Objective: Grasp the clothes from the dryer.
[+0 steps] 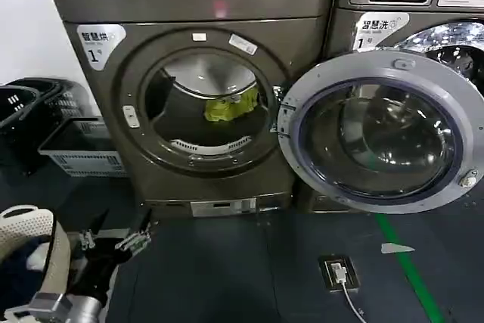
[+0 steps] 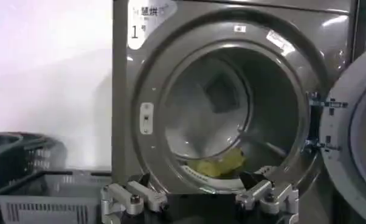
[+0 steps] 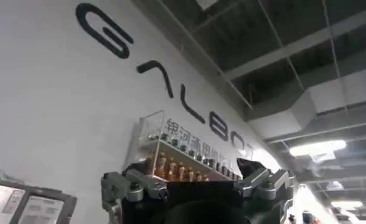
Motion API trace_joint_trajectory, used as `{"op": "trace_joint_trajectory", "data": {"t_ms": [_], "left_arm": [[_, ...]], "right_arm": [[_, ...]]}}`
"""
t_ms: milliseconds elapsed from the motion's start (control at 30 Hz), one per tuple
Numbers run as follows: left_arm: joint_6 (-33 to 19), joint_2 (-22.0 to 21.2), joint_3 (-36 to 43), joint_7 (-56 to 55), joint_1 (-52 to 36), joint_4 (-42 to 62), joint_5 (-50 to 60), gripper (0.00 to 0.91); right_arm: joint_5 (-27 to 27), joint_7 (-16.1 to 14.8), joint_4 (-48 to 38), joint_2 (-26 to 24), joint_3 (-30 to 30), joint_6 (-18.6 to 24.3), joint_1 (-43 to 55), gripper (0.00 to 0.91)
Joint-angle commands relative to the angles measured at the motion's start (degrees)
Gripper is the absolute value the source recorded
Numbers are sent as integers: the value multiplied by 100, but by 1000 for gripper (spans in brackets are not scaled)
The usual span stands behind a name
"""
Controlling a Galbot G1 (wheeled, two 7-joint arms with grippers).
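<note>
I have the left gripper (image 1: 117, 234) low in front of the dryer (image 1: 189, 5), its fingers spread wide with nothing between them. The clothes (image 1: 231, 106) lie ahead of it and higher up, a small yellow-green bundle resting on the drum floor just past the porthole's lower lip. The glass door (image 1: 382, 130) hangs swung open off to the gripper's right. The right gripper (image 3: 198, 185) points up toward a wall and ceiling, also spread and empty. My worry is the climb: if I drive forward too low, the fingers could strike the porthole rim, and closing shallow on loose fabric might pinch only a fold.
</note>
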Motion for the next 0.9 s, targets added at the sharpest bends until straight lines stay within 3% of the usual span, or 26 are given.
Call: {"op": "trace_joint_trajectory", "data": {"t_ms": [33, 900], "left_arm": [[7, 4, -4, 4, -15, 17, 1, 907], [3, 11, 26, 60, -121, 19, -8, 907]], "right_arm": [[3, -7, 25, 17, -15, -5, 7, 907], [18, -49, 8, 21, 19, 226, -47, 907]]}}
